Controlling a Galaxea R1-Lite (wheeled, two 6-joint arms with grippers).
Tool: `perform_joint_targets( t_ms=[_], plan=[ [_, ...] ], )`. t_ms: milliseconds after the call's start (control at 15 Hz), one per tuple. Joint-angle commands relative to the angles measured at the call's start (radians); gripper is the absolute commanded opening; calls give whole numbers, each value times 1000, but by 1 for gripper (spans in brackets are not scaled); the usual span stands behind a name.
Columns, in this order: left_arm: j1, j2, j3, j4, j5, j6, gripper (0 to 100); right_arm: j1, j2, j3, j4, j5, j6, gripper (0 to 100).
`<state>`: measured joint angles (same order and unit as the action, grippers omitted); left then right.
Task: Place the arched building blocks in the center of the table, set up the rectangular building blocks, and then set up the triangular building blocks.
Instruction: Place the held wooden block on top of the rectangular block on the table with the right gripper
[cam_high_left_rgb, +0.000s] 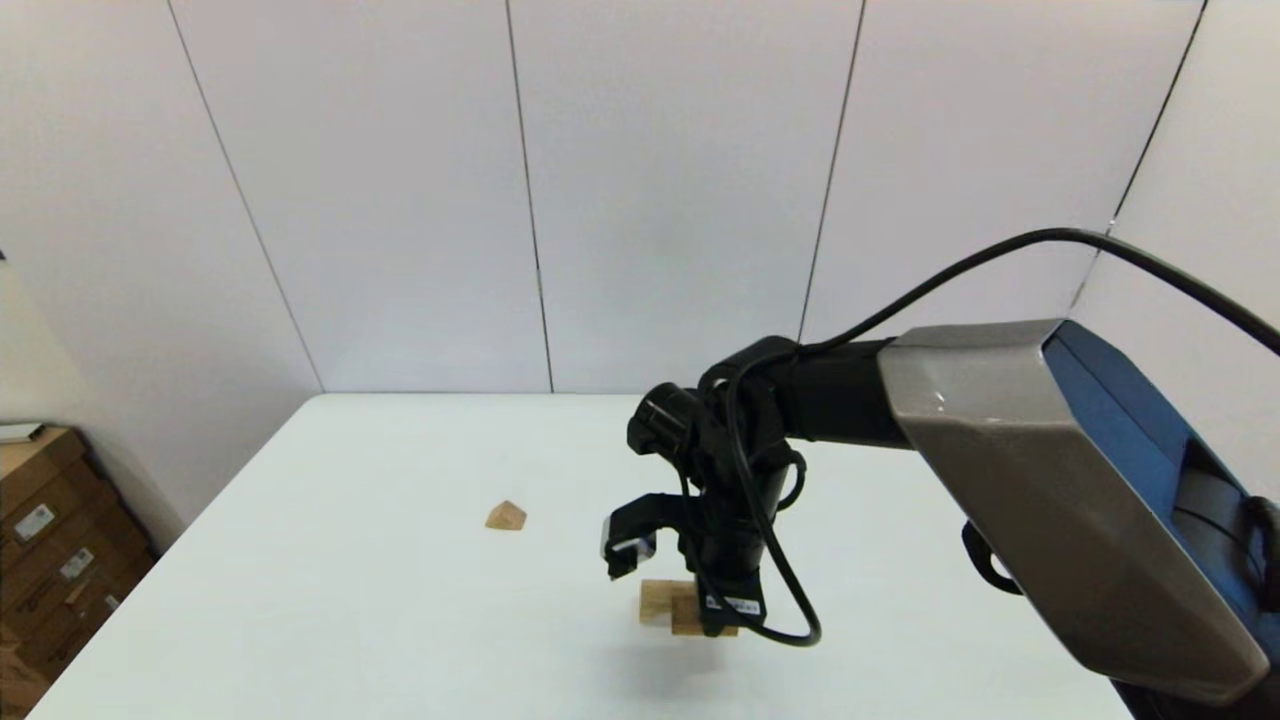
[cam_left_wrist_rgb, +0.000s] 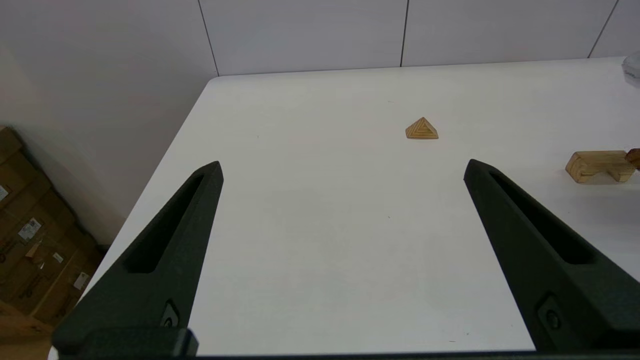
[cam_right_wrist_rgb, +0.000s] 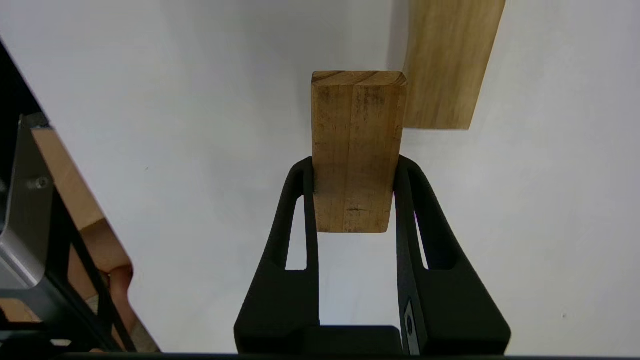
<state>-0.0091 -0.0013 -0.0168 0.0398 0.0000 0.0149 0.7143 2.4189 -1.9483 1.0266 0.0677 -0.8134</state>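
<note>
The right claw (cam_right_wrist_rgb: 355, 195) pinches the slim rectangular block (cam_right_wrist_rgb: 356, 150) across its narrow sides and hangs well above the white surface (cam_high_left_rgb: 400, 600), right next to the arched block (cam_right_wrist_rgb: 445, 65), which lies near the middle of it. The danger I see is crowding — the two blocks sit almost edge to edge in the right wrist view, so if the held block comes down a touch off line it could knock the arched one askew or land half on it and tip. The grip looks short too: the fingers hold only the lower half of the block, so a bump at its free end could twist it in the claw. It does not touch the surface yet. It is a plain oblong of darker tan wood with visible grain, a glue seam down its face and softly rounded corners; the arched block beside it is paler and chunkier, its hollow showing in the left wrist view. The small triangular block (cam_high_left_rgb: 506, 516) waits well apart on the robot's left — the left claw (cam_left_wrist_rgb: 342, 170) hovers spread wide and empty, facing it.
</note>
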Motion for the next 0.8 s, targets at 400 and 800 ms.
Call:
perform_joint_targets(
  t_ms=[400,800],
  plan=[
    [0,1,0,0,0,0,100,5,-17,-6,-37,4,-1,0],
    [0,1,0,0,0,0,100,14,-3,-6,-76,3,-1,0]
  ],
)
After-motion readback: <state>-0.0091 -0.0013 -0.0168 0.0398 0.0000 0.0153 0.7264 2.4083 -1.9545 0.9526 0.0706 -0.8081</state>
